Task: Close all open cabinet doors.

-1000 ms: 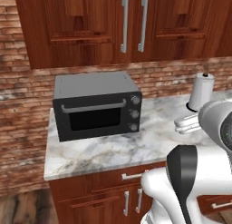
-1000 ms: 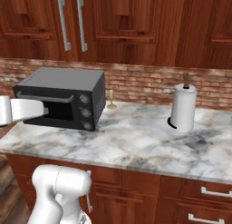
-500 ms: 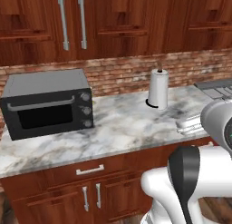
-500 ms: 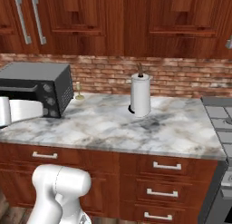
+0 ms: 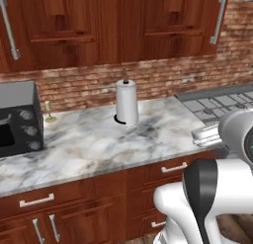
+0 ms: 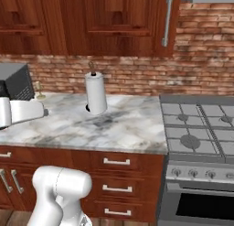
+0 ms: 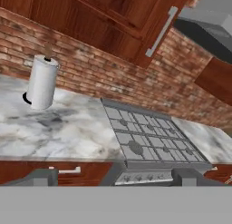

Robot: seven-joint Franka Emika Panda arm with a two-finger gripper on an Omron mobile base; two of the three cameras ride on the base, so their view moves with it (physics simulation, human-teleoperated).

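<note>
Our end effector (image 7: pixel 113 177) hangs wide open and empty, low before the counter (image 7: pixel 68 132) edge. We see the cabinet doors (image 7: pixel 122 23) well above it, over the counter's back edge, shut flat; a paper towel roll (image 7: pixel 41 82) stands near that back edge.

tabletop (image 5: pixel 94 144): grey-veined white marble, running along the brick wall.
paper towel roll (image 5: pixel 127 102): upright on a dark base, towards the far edge.
toaster oven (image 5: pixel 17 120): black, at the left end.
small gold stand (image 5: pixel 49 112): just right of the oven, near the wall.
stovetop (image 6: pixel 201 129): adjoins the tabletop's right end.
</note>
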